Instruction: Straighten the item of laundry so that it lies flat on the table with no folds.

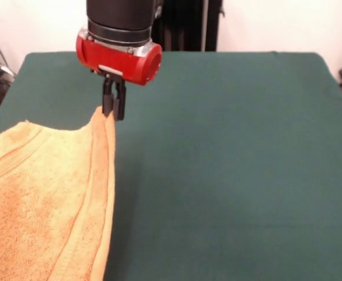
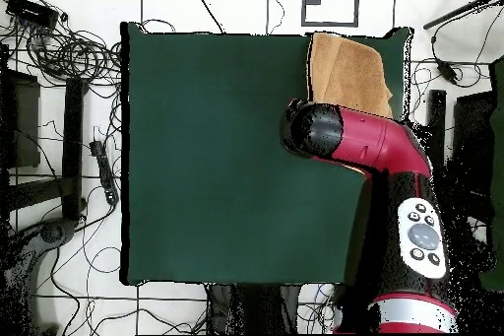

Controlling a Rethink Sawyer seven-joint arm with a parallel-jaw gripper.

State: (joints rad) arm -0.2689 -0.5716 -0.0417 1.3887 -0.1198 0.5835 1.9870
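Observation:
The item of laundry [image 1: 39,199] is an orange-tan terry towel at the near left of the table [image 1: 229,164] in the front view. Its right edge is raised into a ridge that climbs to a peaked corner. My gripper [image 1: 113,116] hangs from the red wrist and is shut on that lifted corner, holding it a little above the cloth. In the overhead view the towel [image 2: 345,71] lies at the table's [image 2: 226,155] top right corner, and the arm hides the gripper and the towel's lower part.
The dark green table stretches wide to the right of the towel in the front view. Cables and black stands [image 2: 69,135] lie on the floor around the table in the overhead view.

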